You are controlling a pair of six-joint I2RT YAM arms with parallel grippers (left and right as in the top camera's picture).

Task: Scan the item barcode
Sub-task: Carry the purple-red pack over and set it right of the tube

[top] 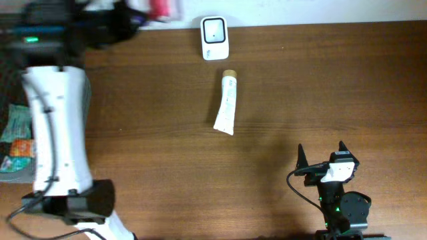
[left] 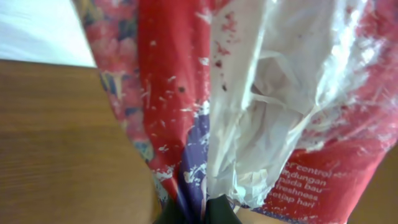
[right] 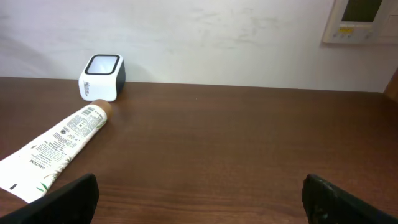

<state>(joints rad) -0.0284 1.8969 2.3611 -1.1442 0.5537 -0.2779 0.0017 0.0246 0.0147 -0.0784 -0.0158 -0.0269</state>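
A red, white and purple plastic packet (left: 249, 106) fills the left wrist view, and my left gripper (left: 199, 214) is shut on its lower edge. From overhead, the packet (top: 162, 8) and the left gripper (top: 135, 19) are blurred at the table's far edge, left of the white barcode scanner (top: 215, 38). The scanner (right: 102, 76) stands upright against the wall. A white tube (top: 227, 103) lies below it, its brown cap towards the scanner. My right gripper (top: 322, 160) rests open near the front right, nothing between its fingers; its wrist view shows the tube (right: 59, 146) far to its left.
The left arm's white link (top: 57, 133) stretches along the table's left side. Several colourful packets (top: 17, 137) lie at the left edge beside it. A wall panel (right: 360, 18) hangs at the upper right in the right wrist view.
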